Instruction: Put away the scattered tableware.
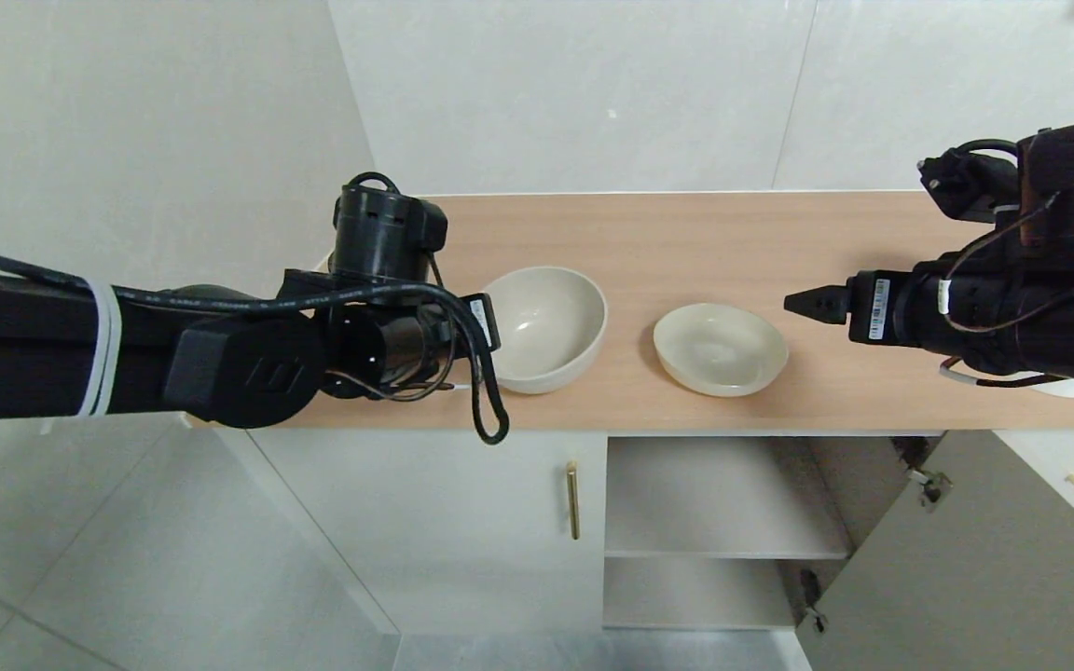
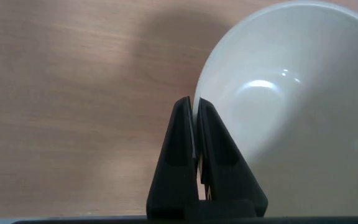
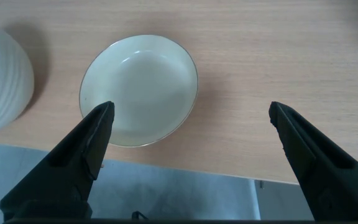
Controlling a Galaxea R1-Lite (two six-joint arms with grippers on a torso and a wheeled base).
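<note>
Head view, counter: a long wooden counter (image 1: 686, 233) against a pale wall carries two off-white bowls, side by side and a little apart.
Head view, deep bowl: the deep bowl (image 1: 546, 326) sits to the left of the shallow one, near the front edge.
Head view, shallow bowl: the shallow bowl (image 1: 721, 348) sits right of centre, upright on the wood.
Head view, left gripper: the left gripper (image 1: 490, 326) is at the deep bowl's left rim.
Head view, right gripper: the right gripper (image 1: 812, 304) hangs above the counter, just right of the shallow bowl, and points toward it.
Head view, cabinet: below the counter a cabinet (image 1: 714, 503) stands open with its door (image 1: 919, 559) swung out to the right and two bare shelves inside; the closed front beside it has a gold handle (image 1: 573, 500).
Left wrist view, fingers: the fingers (image 2: 182, 143) are pressed together on the deep bowl's (image 2: 291, 106) rim, one inside and one outside the wall.
Left wrist view, counter: bare wood (image 2: 73, 93) lies beside the bowl.
Right wrist view, fingers: the fingers (image 3: 86, 149) are spread wide and hold nothing.
Right wrist view, shallow bowl: the shallow bowl (image 3: 138, 90) lies below them, nearer one finger, close to the counter's (image 3: 278, 50) front edge.
Right wrist view, deep bowl: its ribbed outer wall (image 3: 2, 74) shows at the picture's edge.
</note>
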